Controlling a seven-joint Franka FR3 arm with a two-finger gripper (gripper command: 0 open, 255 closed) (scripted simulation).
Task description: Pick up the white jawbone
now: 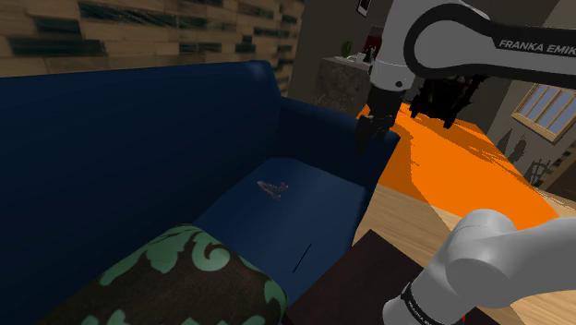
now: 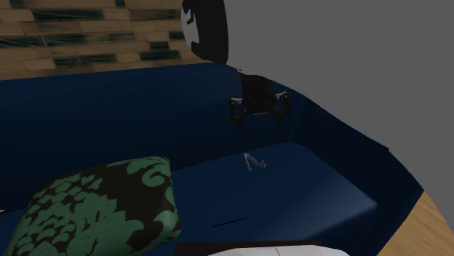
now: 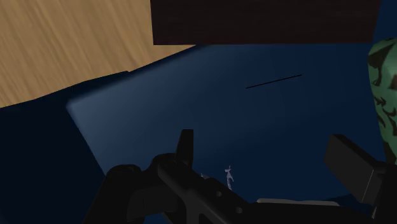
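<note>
Fingers (image 2: pixel 238 120) apart, pointing down; hover above pale jawbone (image 2: pixel 252 163) on blue sofa (image 2: pixel 313 182).

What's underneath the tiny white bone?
The jawbone lies on the dark blue sofa seat. Nothing else shows beneath it; the patch right under it is hidden by the bone.

Home living room: blue sofa (image 1: pixel 138 157); patterned cushion (image 1: pixel 175 286); orange rug (image 1: pixel 462 175)

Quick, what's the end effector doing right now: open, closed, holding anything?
The end effector: open, holding nothing. The pale jawbone lies apart from it on the blue sofa seat.
</note>
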